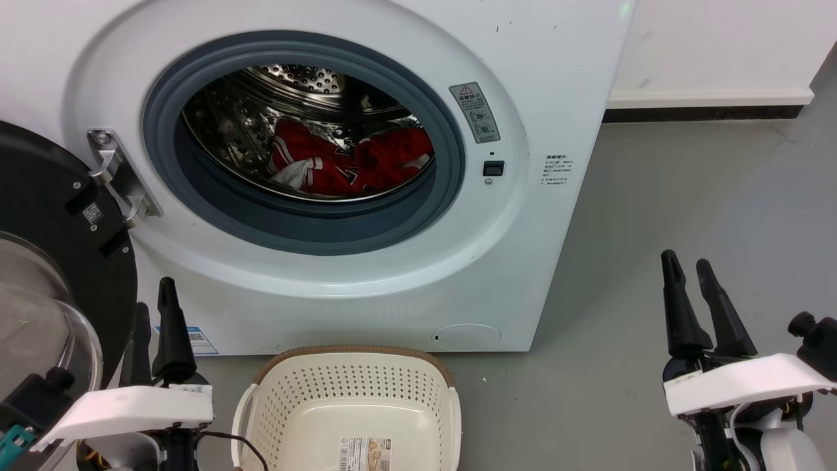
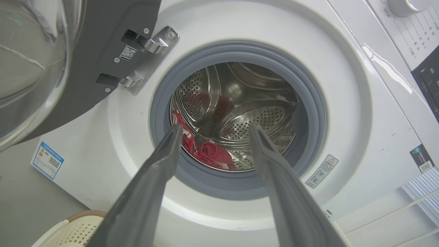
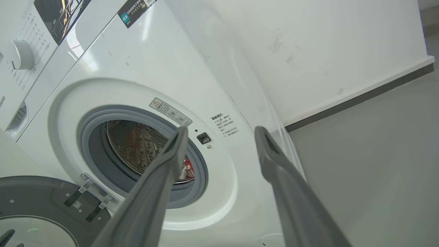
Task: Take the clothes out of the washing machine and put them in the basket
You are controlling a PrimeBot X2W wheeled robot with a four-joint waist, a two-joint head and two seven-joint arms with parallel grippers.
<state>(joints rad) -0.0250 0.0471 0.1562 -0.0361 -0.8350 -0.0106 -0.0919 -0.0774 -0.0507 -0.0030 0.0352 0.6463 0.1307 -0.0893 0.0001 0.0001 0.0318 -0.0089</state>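
Clothes (image 1: 353, 163) lay inside the washing machine (image 1: 523, 261), upper centre. Left gripper (image 1: 155, 296) and right gripper (image 1: 685, 261) sat at the bottom corners, fingers spread, empty.

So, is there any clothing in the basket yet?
No, the basket holds just its label sticker on a bare floor, and the red clothes lie inside the washing machine.

Grey floor (image 1: 686, 216): washing machine (image 1: 562, 65), basket (image 1: 356, 399) on it.
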